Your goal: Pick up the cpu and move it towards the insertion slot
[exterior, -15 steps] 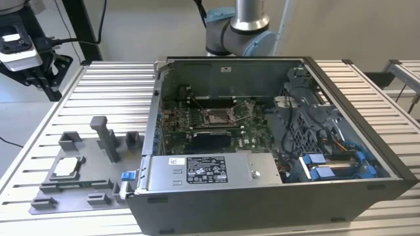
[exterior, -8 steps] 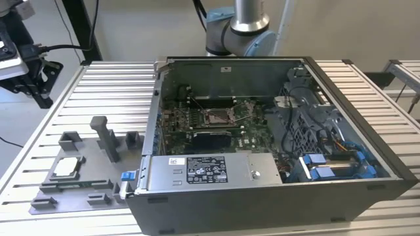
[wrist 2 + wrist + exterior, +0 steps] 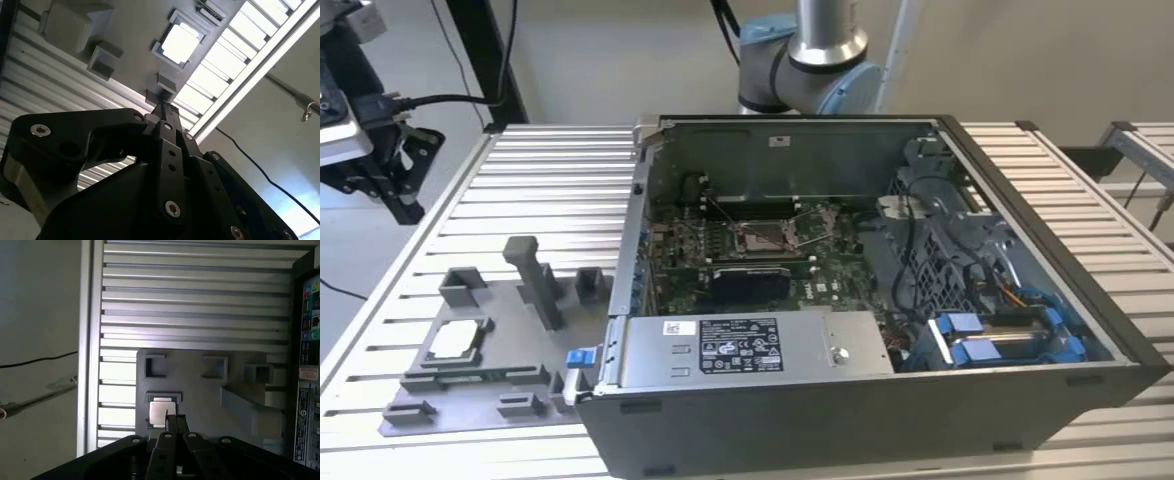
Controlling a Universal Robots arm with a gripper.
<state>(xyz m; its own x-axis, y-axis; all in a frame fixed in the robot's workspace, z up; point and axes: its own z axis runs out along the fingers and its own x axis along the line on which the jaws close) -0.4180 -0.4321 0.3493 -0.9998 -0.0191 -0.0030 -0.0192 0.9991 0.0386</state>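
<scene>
black gripper (image 3: 175, 421), clenched empty, points at the grey plastic tray (image 3: 200, 390) holding the silver-white square cpu (image 3: 162, 411); beside the tray stands an open grey computer case (image 3: 854, 420), sticker (image 3: 738, 345) print unreadable

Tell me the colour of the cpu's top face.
The cpu is silver-white on top, clearest in the exterior view.

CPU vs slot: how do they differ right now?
Place: the cpu sits in a grey fixture on the table, to the exterior view's left of the case; the slot is inside the case.
Look: the cpu's top is plain pale silver; the slot has a dark centre in a shiny metal frame.
Shared: both are square and lie flat.
</scene>
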